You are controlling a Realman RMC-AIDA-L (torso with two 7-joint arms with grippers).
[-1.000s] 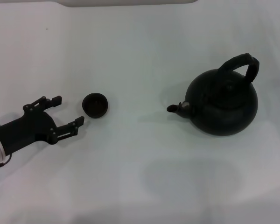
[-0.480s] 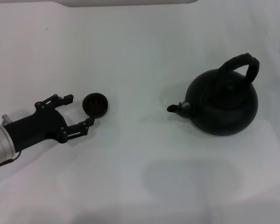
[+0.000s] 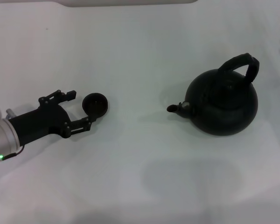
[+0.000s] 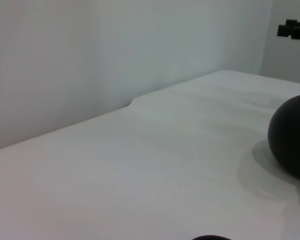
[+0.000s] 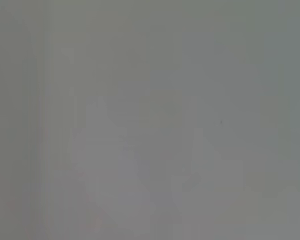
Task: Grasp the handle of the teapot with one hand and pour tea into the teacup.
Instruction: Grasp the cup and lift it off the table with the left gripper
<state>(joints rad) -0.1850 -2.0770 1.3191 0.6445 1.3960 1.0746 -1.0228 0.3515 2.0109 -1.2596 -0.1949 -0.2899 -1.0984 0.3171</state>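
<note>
The matte-black teapot [image 3: 222, 102] stands on the white table at the right, spout [image 3: 173, 108] pointing left and arched handle [image 3: 240, 65] upright over its top. The tiny dark teacup [image 3: 95, 104] stands left of centre. My left gripper [image 3: 79, 109] is open, low over the table just left of the teacup, with its fingertips [image 3: 71, 94] flanking the cup's near side. I cannot tell whether they touch it. The left wrist view shows part of the teapot's body [image 4: 292, 135] and a sliver of the teacup's rim [image 4: 210, 237]. My right gripper shows only at the top right of the left wrist view.
The white table [image 3: 140, 177] spreads all round both objects, and its far edge [image 3: 130, 3] runs along the top. My right gripper's fingers show far off in the left wrist view. The right wrist view shows only plain grey.
My left gripper has moved right and a little away from me, up to the teacup, and stays open. The teapot and teacup have not moved.
</note>
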